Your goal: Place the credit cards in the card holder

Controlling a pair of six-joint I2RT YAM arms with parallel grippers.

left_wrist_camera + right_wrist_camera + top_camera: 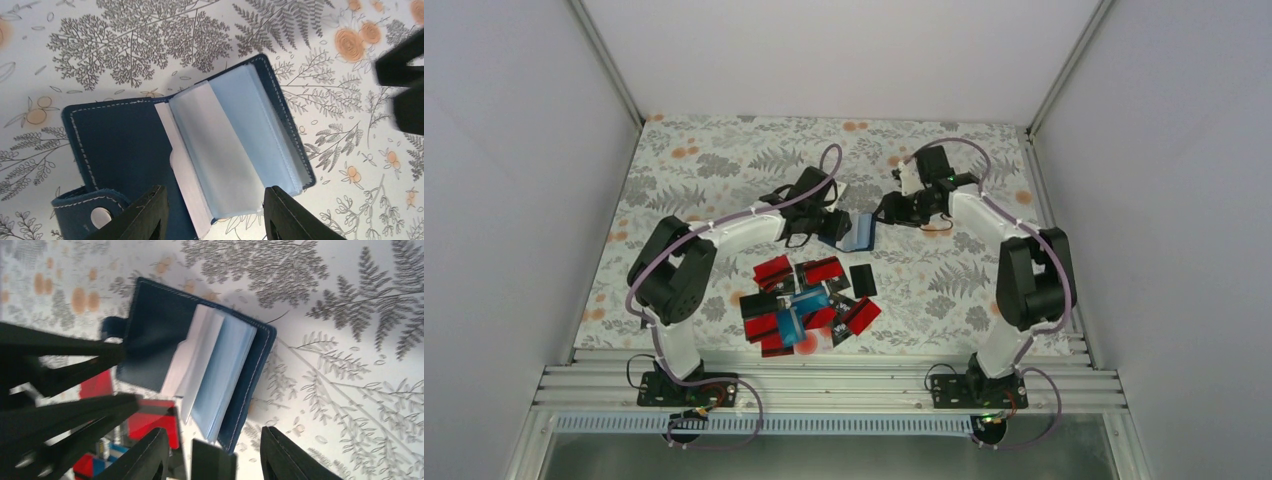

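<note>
- Shows card holder point(120, 145) lying open on counter point(75, 30), directly under left pincer point(214, 195), pages spanning its gap.
- Places right pincer point(212, 437) just beside; both half open, empty.
- Leaves cards point(804, 300) heaped apart, toward bases.

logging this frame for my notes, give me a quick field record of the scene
card holder: open on the floral table, clear sleeves fanned up
sleeves: no card seen in them
credit cards: loose pile nearer the arm bases than the holder
left gripper: open, at the holder
right gripper: open, facing the holder from the other side
</note>
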